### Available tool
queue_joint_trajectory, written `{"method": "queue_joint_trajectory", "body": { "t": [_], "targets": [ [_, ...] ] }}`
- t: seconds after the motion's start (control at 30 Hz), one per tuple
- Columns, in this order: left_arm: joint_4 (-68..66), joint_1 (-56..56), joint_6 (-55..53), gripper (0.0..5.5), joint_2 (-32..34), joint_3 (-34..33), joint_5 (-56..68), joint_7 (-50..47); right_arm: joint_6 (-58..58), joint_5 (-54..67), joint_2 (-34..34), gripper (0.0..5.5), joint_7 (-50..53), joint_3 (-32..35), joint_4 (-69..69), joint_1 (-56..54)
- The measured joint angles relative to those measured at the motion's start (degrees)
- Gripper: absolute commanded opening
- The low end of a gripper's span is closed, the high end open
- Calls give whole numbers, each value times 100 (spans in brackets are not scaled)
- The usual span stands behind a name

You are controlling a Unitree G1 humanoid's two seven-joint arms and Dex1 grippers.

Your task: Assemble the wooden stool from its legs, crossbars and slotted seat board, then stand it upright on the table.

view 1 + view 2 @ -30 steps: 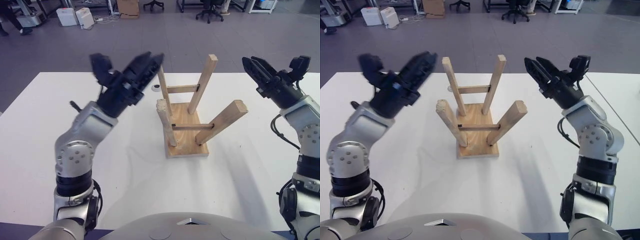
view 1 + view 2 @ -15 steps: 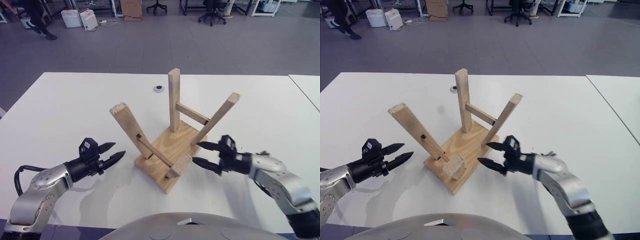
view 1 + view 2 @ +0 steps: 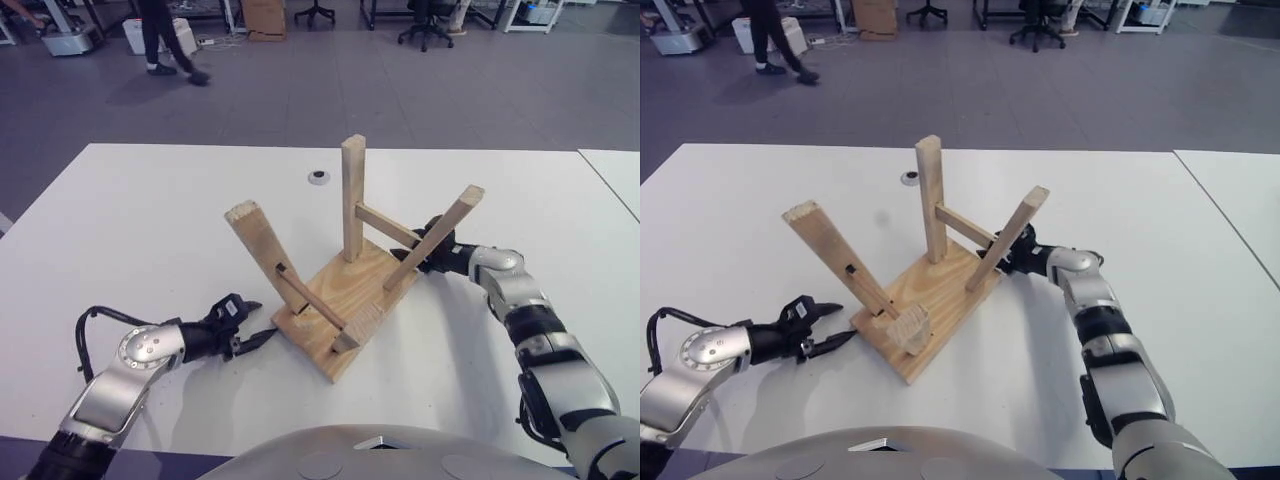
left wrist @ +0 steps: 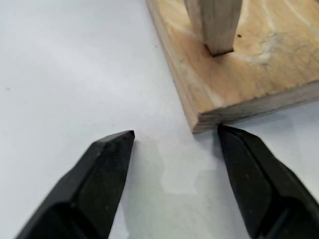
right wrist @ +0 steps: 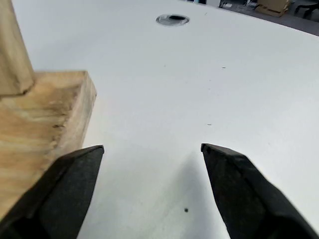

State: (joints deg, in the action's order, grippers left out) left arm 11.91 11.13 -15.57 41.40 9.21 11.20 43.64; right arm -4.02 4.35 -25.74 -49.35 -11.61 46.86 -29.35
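Our left gripper (image 3: 257,323) has come down to the seat board's (image 3: 345,288) near-left corner, jaws spread, one tip at the corner. The stool (image 3: 352,200) rests upside down on that board. Our right gripper (image 5: 152,146), jaws also spread, has shifted to the board's far-right edge. We judge that flipping comes next.

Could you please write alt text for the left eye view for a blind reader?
A wooden stool stands upside down on a white table, legs pointing up. The open left gripper lies low at the left corner of the seat board; the right gripper is at its right corner.
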Motion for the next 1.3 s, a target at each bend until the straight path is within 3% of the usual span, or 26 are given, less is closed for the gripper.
{"method": "queue_joint_trajectory", "body": {
  "t": [0.1, 0.2, 0.4, 0.5, 0.6, 0.8, 0.9, 1.07, 1.3],
  "targets": [
    [-1281, -1080, 162, 309, -879, -29, -223, -861, -571, 20, -357, 368, -150, 85, -396, 513],
    [-2054, -1832, 126, 309, -1649, -163, -334, -1586, -316, 356, -489, 368, 185, 566, -1872, 1685],
    [-448, 5, -25, 309, -1222, -1179, -494, -2033, 1201, 457, -482, 368, 1653, 1434, -4753, 3913],
    [733, 874, -528, 309, -1269, -921, -514, -2066, 1838, 527, -239, 368, 1921, 1323, -5790, 4618],
    [1073, 775, -768, 309, -1606, -173, -766, -2180, 2287, 489, 135, 368, 2258, 1027, -6180, 4662],
    [1605, 481, -1881, 309, -2037, -29, -770, -2442, 3125, 661, 132, 368, 2454, 1239, -6807, 4783],
    [2670, 559, -2814, 309, -2006, -360, -223, -2423, 3889, 1300, 53, 368, 2480, 1780, -7506, 4753],
    [3870, -156, -3914, 309, -1511, -1590, 907, -2074, 4886, 2949, -427, 368, 2416, 2930, -8640, 4392],
    [3924, 100, -4055, 309, -1023, -1678, 1133, -1741, 4617, 2677, -898, 368, 2090, 2690, -8569, 4557]
  ]
}}
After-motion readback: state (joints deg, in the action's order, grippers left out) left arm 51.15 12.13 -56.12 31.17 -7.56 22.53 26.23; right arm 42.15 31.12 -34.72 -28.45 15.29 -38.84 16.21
